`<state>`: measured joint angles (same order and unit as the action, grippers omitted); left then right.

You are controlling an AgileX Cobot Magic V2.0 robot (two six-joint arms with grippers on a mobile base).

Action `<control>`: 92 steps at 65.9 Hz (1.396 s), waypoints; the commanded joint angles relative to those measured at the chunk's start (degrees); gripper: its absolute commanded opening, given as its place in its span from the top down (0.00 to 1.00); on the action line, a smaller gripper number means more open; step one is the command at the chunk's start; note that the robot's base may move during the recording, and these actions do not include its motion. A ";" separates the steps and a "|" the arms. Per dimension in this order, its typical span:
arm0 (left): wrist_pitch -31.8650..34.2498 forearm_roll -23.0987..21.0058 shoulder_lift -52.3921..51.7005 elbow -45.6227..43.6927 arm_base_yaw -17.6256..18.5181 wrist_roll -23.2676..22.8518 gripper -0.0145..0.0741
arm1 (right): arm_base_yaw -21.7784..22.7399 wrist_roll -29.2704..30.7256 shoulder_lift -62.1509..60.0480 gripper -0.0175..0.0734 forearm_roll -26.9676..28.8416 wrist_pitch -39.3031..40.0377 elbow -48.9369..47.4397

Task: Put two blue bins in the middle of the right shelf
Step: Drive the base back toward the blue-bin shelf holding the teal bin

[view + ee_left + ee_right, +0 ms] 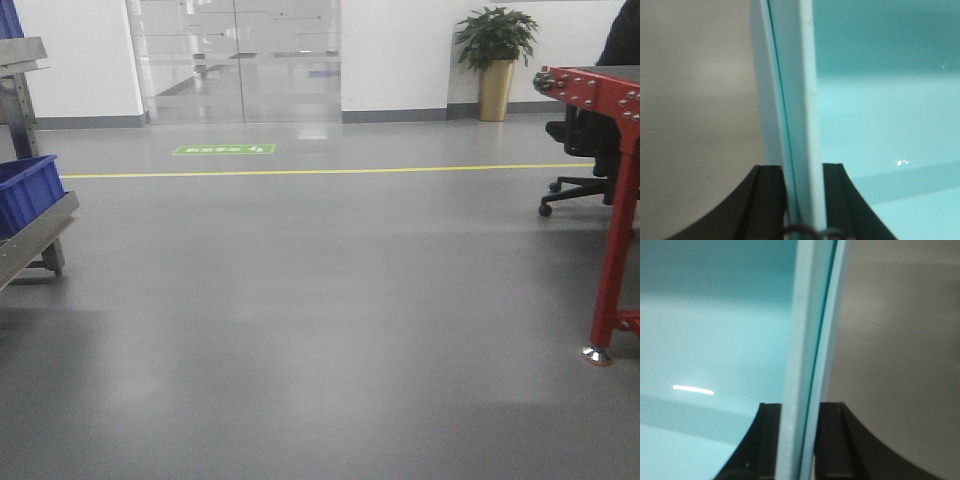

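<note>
as both sets of jaws are closed tight on the blue bin (880, 125) — left gripper (804, 172) on its left wall, right gripper (800, 410) on its right — it hangs between the arms; the grey shelf stands ahead-left, probably the target.

Two blue bins, one held and one shelved

A pale blue bin (880, 115) showed a glossy interior, one upright side wall pinched in the left hand (804, 172) and the opposite wall in the right hand (800, 410). A darker blue bin (25, 190) sat on a sloped grey shelf (35, 235) at far left.
</note>
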<state>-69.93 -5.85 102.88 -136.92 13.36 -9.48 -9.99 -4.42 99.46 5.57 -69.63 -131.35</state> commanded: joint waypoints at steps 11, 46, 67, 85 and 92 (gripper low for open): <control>5.05 -4.96 -0.78 -0.92 0.55 0.52 0.96 | -0.37 1.57 -0.75 0.99 3.65 5.81 -0.81; 5.05 -4.96 -0.78 -0.92 0.55 0.52 0.96 | -0.37 1.57 -0.75 0.99 3.65 5.81 -0.81; 5.05 -4.96 -0.78 -0.92 0.55 0.52 0.96 | -0.37 1.57 -0.75 0.99 3.65 5.81 -0.81; 5.05 -4.96 -0.78 -0.92 0.55 0.52 0.96 | -0.37 1.57 -0.75 0.99 3.65 5.81 -0.81; 5.05 -4.96 -0.78 -0.92 0.55 0.52 0.96 | -0.37 1.57 -0.75 0.99 3.65 5.81 -0.81</control>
<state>-69.89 -5.95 102.88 -136.92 13.36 -9.48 -9.87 -4.42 99.46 5.57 -69.63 -131.35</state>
